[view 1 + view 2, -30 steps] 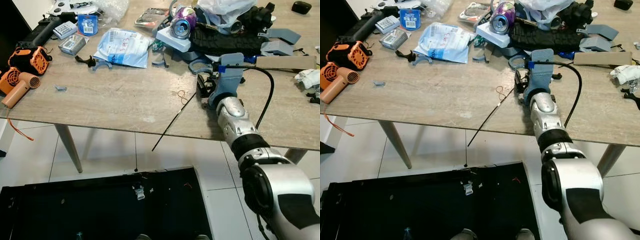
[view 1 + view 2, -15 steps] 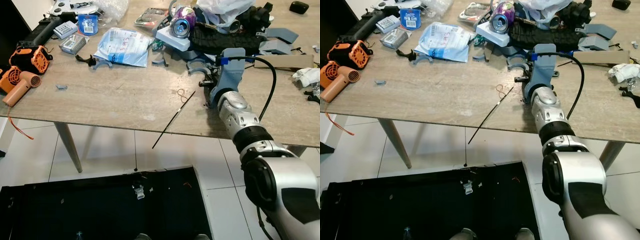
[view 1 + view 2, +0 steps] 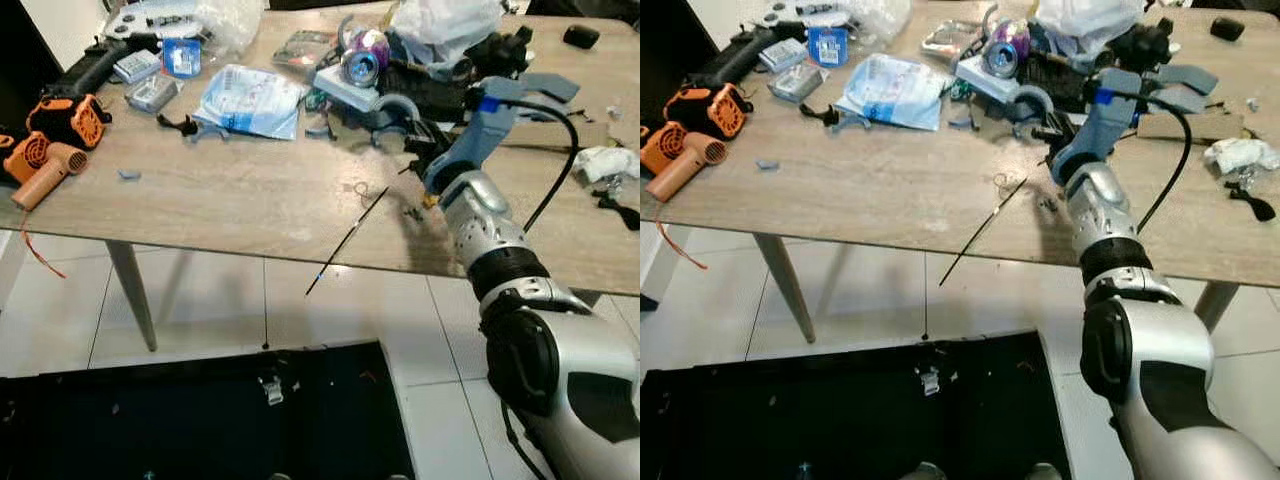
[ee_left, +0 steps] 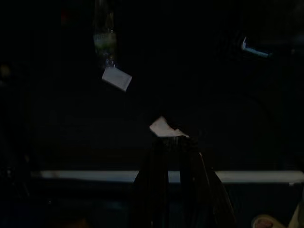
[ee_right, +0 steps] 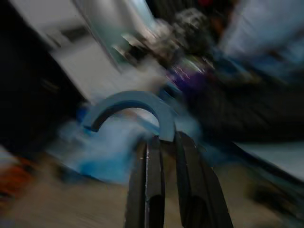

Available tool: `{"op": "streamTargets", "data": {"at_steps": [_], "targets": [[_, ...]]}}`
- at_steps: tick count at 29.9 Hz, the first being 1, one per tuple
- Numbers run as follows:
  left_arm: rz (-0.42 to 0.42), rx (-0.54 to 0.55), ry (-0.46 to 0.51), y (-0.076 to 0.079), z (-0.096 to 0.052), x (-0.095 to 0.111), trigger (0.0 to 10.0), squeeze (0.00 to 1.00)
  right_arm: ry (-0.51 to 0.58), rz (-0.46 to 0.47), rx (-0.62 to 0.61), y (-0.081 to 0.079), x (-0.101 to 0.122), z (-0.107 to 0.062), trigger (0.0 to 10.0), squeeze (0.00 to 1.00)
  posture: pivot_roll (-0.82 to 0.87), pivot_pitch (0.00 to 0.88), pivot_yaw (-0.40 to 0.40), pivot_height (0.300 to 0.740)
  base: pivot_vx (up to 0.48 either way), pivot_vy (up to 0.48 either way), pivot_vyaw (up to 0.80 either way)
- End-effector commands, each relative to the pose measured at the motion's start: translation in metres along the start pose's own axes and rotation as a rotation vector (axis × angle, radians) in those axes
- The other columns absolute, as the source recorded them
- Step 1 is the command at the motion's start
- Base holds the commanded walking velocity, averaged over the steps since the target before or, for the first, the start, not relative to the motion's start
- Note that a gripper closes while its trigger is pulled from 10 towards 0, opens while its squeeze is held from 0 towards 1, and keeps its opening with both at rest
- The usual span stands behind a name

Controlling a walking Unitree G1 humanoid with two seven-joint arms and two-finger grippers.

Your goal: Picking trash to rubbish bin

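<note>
My right gripper [image 3: 416, 130] hangs above the cluttered wooden table [image 3: 230, 200], shut on one end of a grey-blue curved plastic piece [image 3: 388, 103]. In the right wrist view that arch [image 5: 128, 105] rises from between the gripper's [image 5: 165, 137] fingers; the view is blurred. A black bin bag [image 3: 200, 410] lies open on the floor below the table's front edge. The left wrist view is very dark, with my left gripper [image 4: 173, 152] over the black bag, a white scrap [image 4: 164, 127] just beyond it.
A thin black rod [image 3: 350, 240] sticks out over the table edge beside a rubber band [image 3: 360, 187]. A drink can [image 3: 360, 65], a blue-white packet [image 3: 250, 95], an orange hair dryer [image 3: 45, 170], crumpled tissue [image 3: 605, 160] and several grey parts crowd the table.
My right gripper has risen off the tabletop and moved toward the back, carrying the curved piece up with it. The camera has shifted slightly.
</note>
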State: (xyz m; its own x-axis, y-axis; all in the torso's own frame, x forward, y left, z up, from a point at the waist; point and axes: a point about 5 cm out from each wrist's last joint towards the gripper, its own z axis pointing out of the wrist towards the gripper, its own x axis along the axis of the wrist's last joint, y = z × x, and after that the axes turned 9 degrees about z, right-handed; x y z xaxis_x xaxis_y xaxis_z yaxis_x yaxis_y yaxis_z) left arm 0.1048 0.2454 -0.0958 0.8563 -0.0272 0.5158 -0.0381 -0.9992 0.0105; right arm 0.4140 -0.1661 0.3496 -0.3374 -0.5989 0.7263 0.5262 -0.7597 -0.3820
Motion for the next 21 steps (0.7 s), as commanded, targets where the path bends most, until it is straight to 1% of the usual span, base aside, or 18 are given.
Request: {"op": "streamTargets", "data": {"at_steps": [1, 2, 3, 4, 5, 6, 7, 10, 11, 12, 13, 14, 15, 16, 18, 19, 21], "targets": [[-0.051, 0.012, -0.070, 0.004, -0.003, -0.018, 10.0, 0.00, 0.031, 0.086, 0.106, 0.001, -0.002, -0.008, 0.0, 0.00, 0.02, 0.282, 0.080, 0.740, 0.000, 0.000, 0.00], [-0.051, 0.012, -0.070, 0.004, -0.003, -0.018, 10.0, 0.00, 0.031, 0.086, 0.106, 0.001, -0.002, -0.008, 0.0, 0.00, 0.02, 0.282, 0.080, 0.740, 0.000, 0.000, 0.00], [-0.061, 0.016, -0.071, 0.006, -0.001, -0.015, 10.0, 0.00, 0.043, 0.162, 0.225, 0.000, -0.006, -0.018, 0.0, 0.00, 0.01, 0.265, 0.075, 0.740, 0.000, 0.000, 0.00], [-0.063, 0.017, -0.071, 0.007, 0.000, -0.014, 10.0, 0.00, 0.044, 0.193, 0.267, -0.001, -0.008, -0.022, 0.0, 0.00, 0.01, 0.259, 0.073, 0.740, 0.000, 0.000, 0.00], [-0.063, 0.017, -0.071, 0.007, 0.000, -0.014, 10.0, 0.00, 0.044, 0.193, 0.267, -0.001, -0.008, -0.022, 0.0, 0.00, 0.01, 0.259, 0.073, 0.740, 0.000, 0.000, 0.00], [-0.068, 0.019, -0.071, 0.007, 0.001, -0.012, 10.0, 0.00, 0.037, 0.221, 0.308, -0.001, -0.012, -0.027, 0.0, 0.00, 0.01, 0.248, 0.069, 0.740, 0.000, 0.000, 0.00], [-0.082, 0.025, -0.070, 0.009, 0.003, -0.009, 10.0, 0.00, -0.007, 0.271, 0.380, -0.004, -0.031, -0.045, 0.0, 0.00, 0.00, 0.220, 0.053, 0.740, 0.000, 0.000, 0.00], [-0.100, 0.033, -0.064, 0.011, 0.005, -0.004, 10.0, 0.00, -0.079, 0.347, 0.445, -0.011, -0.057, -0.070, 0.0, 0.00, -0.01, 0.206, 0.047, 0.740, 0.000, 0.000, 0.00], [-0.100, 0.033, -0.064, 0.011, 0.005, -0.004, 10.0, 0.00, -0.079, 0.347, 0.445, -0.011, -0.057, -0.070, 0.0, 0.00, -0.01, 0.206, 0.047, 0.740, 0.000, 0.000, 0.00], [-0.108, 0.036, -0.057, 0.012, 0.006, -0.002, 10.0, 0.00, -0.119, 0.370, 0.484, -0.017, -0.067, -0.082, 0.1, 0.00, -0.01, 0.198, 0.045, 0.740, 0.000, 0.000, 0.00], [-0.111, 0.037, -0.047, 0.013, 0.008, 0.003, 10.0, 0.00, -0.173, 0.396, 0.532, -0.025, -0.080, -0.098, 2.9, 0.00, -0.02, 0.189, 0.045, 0.740, 0.000, 0.000, 0.00], [-0.111, 0.037, -0.047, 0.013, 0.008, 0.003, 10.0, 0.00, -0.173, 0.396, 0.532, -0.025, -0.080, -0.098, 2.9, 0.00, -0.02, 0.189, 0.045, 0.740, 0.000, 0.000, 0.00], [-0.112, 0.037, -0.033, 0.014, 0.011, 0.011, 10.0, 0.00, -0.258, 0.432, 0.575, -0.038, -0.099, -0.119, 5.9, 0.00, -0.03, 0.178, 0.051, 0.740, 0.000, 0.000, 0.00], [-0.107, 0.035, -0.029, 0.015, 0.012, 0.014, 10.0, 0.00, -0.291, 0.433, 0.574, -0.039, -0.107, -0.123, 7.5, 0.00, -0.05, 0.177, 0.054, 0.740, 0.000, 0.000, 0.00], [-0.104, 0.034, -0.028, 0.015, 0.012, 0.016, 10.0, 0.00, -0.310, 0.430, 0.570, -0.040, -0.110, -0.125, 7.5, 0.00, -0.05, 0.177, 0.054, 0.740, 0.000, 0.000, 0.00], [-0.098, 0.033, -0.027, 0.015, 0.013, 0.018, 10.0, 0.00, -0.340, 0.411, 0.564, -0.040, -0.117, -0.127, 10.0, 0.00, -0.06, 0.172, 0.054, 0.740, 0.000, 0.000, 0.00], [-0.091, 0.033, -0.025, 0.016, 0.014, 0.021, 10.0, 0.00, -0.402, 0.383, 0.556, -0.041, -0.128, -0.133, 10.0, 0.00, -0.06, 0.167, 0.053, 0.740, 0.000, 0.000, 0.00]]}}
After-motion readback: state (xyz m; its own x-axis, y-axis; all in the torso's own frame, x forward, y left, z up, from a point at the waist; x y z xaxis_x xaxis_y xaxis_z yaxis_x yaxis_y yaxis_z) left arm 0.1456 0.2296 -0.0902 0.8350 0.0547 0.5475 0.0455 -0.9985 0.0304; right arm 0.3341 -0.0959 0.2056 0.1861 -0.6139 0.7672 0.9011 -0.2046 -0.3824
